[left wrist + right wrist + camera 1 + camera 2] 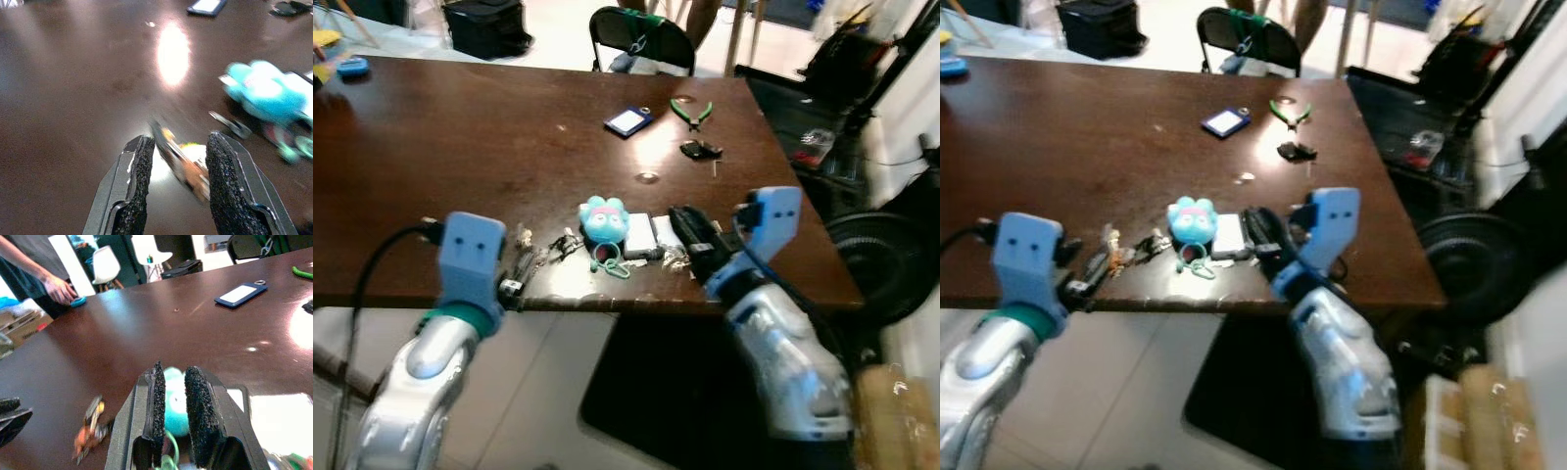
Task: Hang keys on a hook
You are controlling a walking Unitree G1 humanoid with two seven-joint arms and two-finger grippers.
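Observation:
A bunch of keys (525,247) with orange and yellow tags lies near the front edge of the dark brown table (460,147). My left gripper (178,142) is open, and the keys (185,160) lie beyond and below its fingers on the tabletop. Just right of them sits a teal plush keychain (604,221) with a green ring. My right gripper (172,369) hovers high to the right of the plush (173,409), open by a narrow gap with nothing in it.
A white card (641,235) lies beside the plush. Further back are a blue card holder (628,120), green pliers (690,111) and a black car key (700,150). A black chair (641,39) stands behind the table. A person's hand (58,289) rests at the far left corner.

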